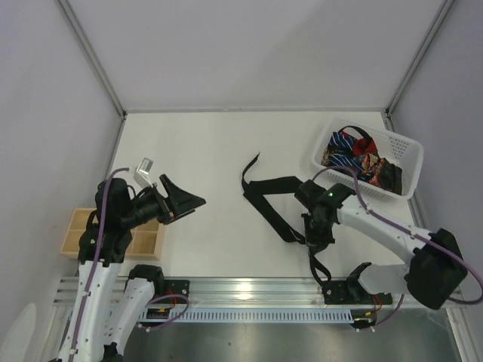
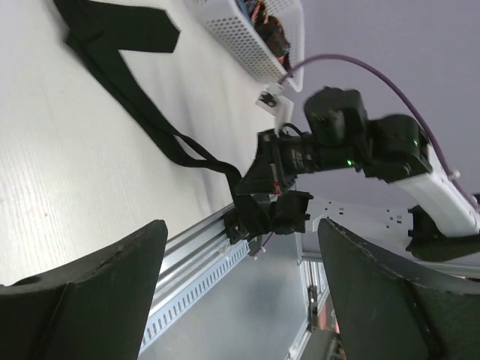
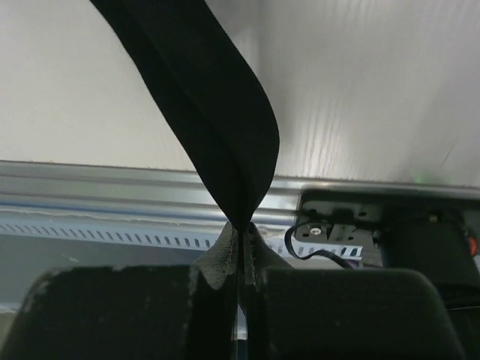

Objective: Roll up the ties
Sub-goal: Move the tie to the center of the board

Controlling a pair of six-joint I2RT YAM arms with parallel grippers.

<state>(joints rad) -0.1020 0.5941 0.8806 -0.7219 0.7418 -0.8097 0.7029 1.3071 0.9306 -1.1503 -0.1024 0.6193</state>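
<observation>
The right gripper (image 1: 315, 237), lower centre-right, pinches the long plain black fabric necktie (image 1: 275, 188). The left gripper (image 1: 187, 200), mid-left, has jaws spread.

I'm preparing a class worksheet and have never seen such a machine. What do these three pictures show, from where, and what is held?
Two robot arms are bolted to a table. One picture looks down from above; the other two come from cameras on the wrists. The right claw is shut on a black tie that trails across the table. The left claw is open, holding nothing. Several colourful ties lie in a white basket; a wooden tray sits at the left.
</observation>
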